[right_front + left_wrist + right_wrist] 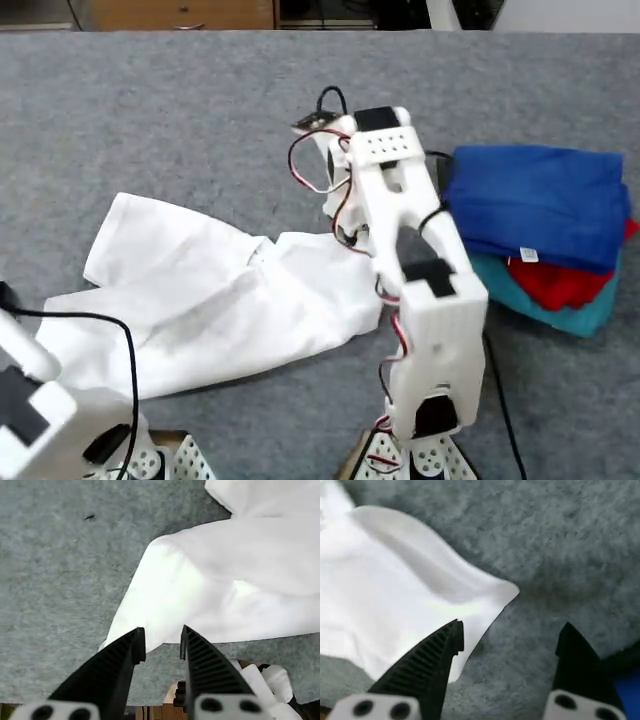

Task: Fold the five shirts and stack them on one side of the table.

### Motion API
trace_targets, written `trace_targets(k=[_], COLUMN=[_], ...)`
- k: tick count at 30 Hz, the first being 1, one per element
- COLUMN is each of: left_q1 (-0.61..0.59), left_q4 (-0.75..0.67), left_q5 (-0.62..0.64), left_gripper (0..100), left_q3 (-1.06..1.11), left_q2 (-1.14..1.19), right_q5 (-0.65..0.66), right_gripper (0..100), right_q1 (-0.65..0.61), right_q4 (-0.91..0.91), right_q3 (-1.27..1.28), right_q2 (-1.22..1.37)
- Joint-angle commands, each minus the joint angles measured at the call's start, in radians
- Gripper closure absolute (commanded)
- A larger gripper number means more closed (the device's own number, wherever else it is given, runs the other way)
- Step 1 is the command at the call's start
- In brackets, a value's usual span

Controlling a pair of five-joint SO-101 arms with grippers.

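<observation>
White shirt (210, 300) lies unfolded and rumpled on the grey felt table (150, 120), left of centre, w/ one end toward the arms' bases. At the table's right side is a stack of folded shirts, well apart from the white one: blue shirt (535, 200) on top, red shirt (560, 280) under it, teal shirt (585, 318) at the bottom. Right arm (420, 260) stretches over the white shirt's right edge. Right gripper (512, 627) has fingers spread wide, one over a cloth corner, the other over bare felt, nothing held. Left gripper (162, 630) hangs above the shirt's near edge, fingers a narrow gap apart, nothing btwn them.
</observation>
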Motion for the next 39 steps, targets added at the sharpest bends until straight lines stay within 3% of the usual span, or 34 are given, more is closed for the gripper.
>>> trace_targets(k=[1, 11, 24, 31, 39], left_q1=[0.023, 0.028, 0.029, 0.029, 0.025], left_q4=[-0.003, -0.02, -0.02, -0.02, -0.02], left_q5=[0.02, 0.021, 0.021, 0.021, 0.02], left_gripper=[88, 88, 88, 88, 88], left_q3=[-0.032, -0.141, -0.183, -0.183, -0.183], left_q2=[0.058, 0.217, 0.255, 0.255, 0.255], right_q5=[0.011, 0.008, -0.006, -0.034, -0.032], right_gripper=[69.9, 69.9, 70.4, 93.5, 89.8], right_q1=[0.042, 0.016, -0.047, -0.047, -0.041], right_q4=[-0.003, 0.003, 0.018, 0.017, 0.015], right_q3=[-0.099, -0.119, -0.225, -0.24, -0.245], right_q2=[0.056, 0.159, 0.173, 0.193, 0.282])
